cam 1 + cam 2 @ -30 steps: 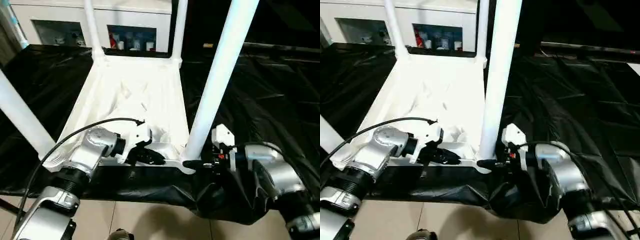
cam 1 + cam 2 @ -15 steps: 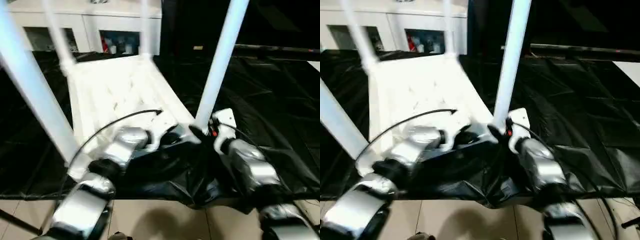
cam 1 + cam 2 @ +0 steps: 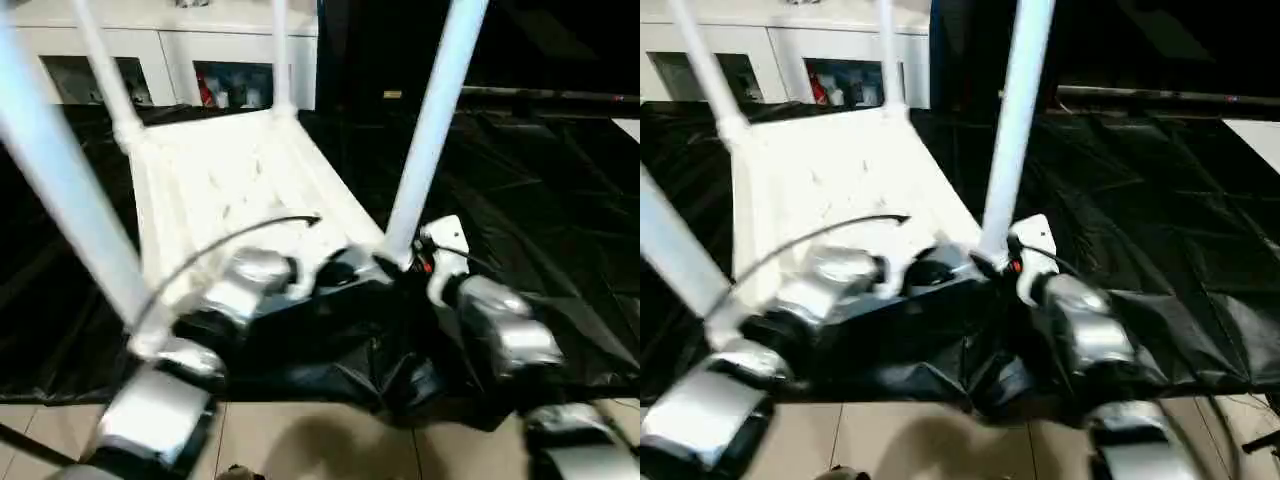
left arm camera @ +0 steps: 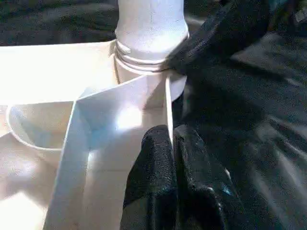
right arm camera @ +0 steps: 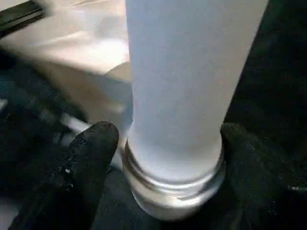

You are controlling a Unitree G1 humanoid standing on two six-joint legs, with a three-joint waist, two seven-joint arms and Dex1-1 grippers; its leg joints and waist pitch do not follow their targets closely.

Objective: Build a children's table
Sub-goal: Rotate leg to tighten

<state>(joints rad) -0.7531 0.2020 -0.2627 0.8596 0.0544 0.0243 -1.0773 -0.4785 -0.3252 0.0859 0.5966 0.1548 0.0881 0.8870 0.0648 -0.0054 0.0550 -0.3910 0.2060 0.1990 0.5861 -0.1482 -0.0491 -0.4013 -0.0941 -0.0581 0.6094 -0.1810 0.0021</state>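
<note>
The white tabletop lies upside down on a worktop draped in black plastic sheet, ribbed underside up, with four white legs standing in its corner sockets. The head views show the near right leg rising between the two silver forearms, the near left leg at the tabletop's other near corner, and two thinner-looking far legs before a white cabinet.

The left wrist view gives what the head views blur: the left claw is pinched narrow on the thin upright rim wall of the tabletop, just beside the socket collar of the near right leg. The right wrist view shows the right claw spread wide, one finger on each side of that leg's threaded base; whether the fingers press on it cannot be told.

The tabletop's near edge sits at the worktop's front edge, over tiled floor. The sheet to the right lies bare.
</note>
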